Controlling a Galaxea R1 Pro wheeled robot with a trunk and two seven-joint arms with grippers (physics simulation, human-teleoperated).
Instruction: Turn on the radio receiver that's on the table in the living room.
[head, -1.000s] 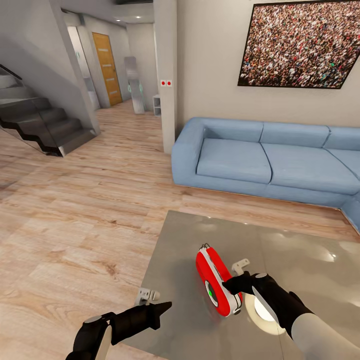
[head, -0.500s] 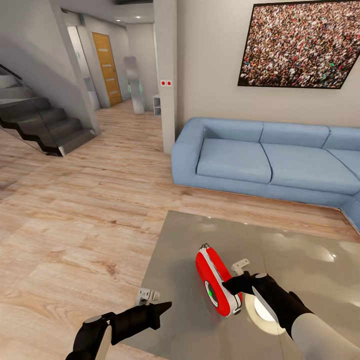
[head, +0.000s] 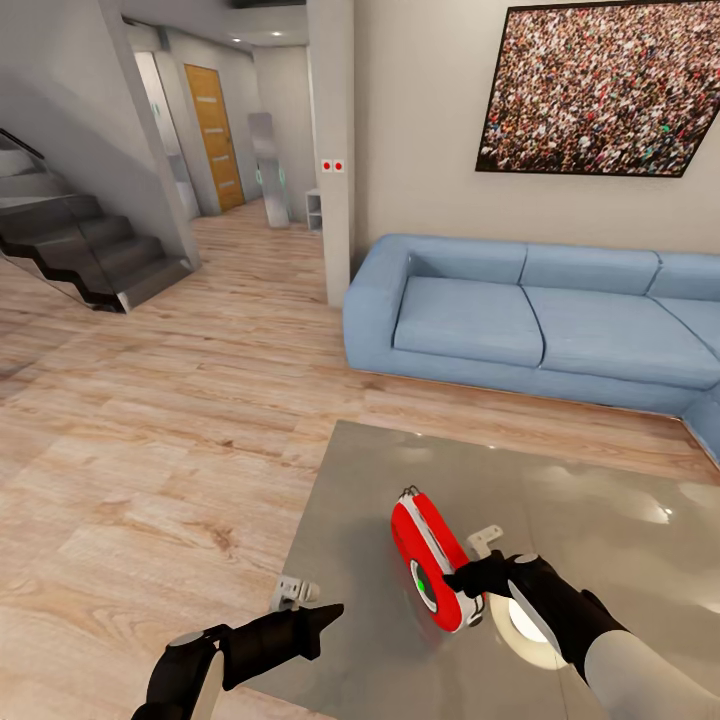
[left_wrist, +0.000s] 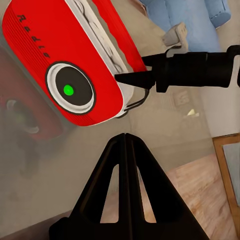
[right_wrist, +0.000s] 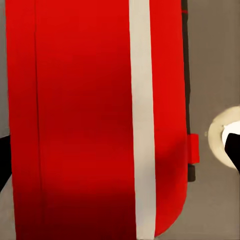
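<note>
Radio receiver (head: 433, 562) stands on edge on the table (head: 620, 540), dial toward you. Your right gripper (head: 462, 580) has its tip against the radio's near end, just beside the dial; its fingers are spread open. Your left gripper (head: 318, 615) is pinched closed, off the table's near-left corner, apart from the radio.

"Radio" lettering on red radio receiver (left_wrist: 60, 65) face.

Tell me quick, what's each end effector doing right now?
Left end effector: shut, holding nothing.
Right end effector: at the small bright-red rounded radio; open.
</note>
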